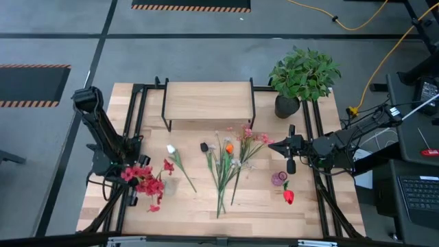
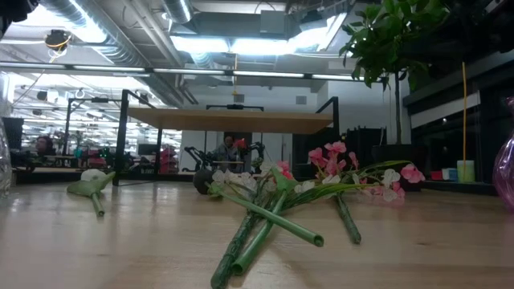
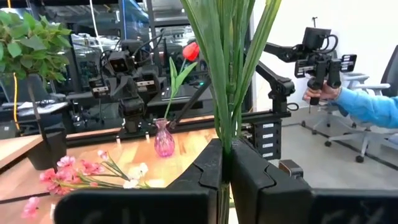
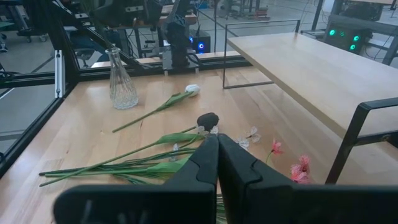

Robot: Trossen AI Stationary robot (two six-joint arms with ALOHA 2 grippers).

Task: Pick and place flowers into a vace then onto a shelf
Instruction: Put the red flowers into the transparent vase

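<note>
My left gripper (image 3: 225, 168) clamps green stems (image 3: 231, 68), frame centre; red blooms (image 1: 145, 180) lower left in high view. Light, floppy: hold low on stalks. Right gripper (image 4: 216, 158) shut, empty. Loose flowers (image 1: 226, 161) mid-table.

Robotics laboratory: exposed ceiling ducts (image 2: 104, 40) and strip lights overhead, hazard-striped floor markings (image 1: 191, 7), further robot rigs (image 3: 127, 78) beyond the left gripper (image 3: 225, 180), a trailing yellow cable (image 1: 357, 26).

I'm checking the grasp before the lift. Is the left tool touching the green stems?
Touching. The left wrist view shows the left tool shut on the green stems, which rise straight out from between its fingers.
</note>
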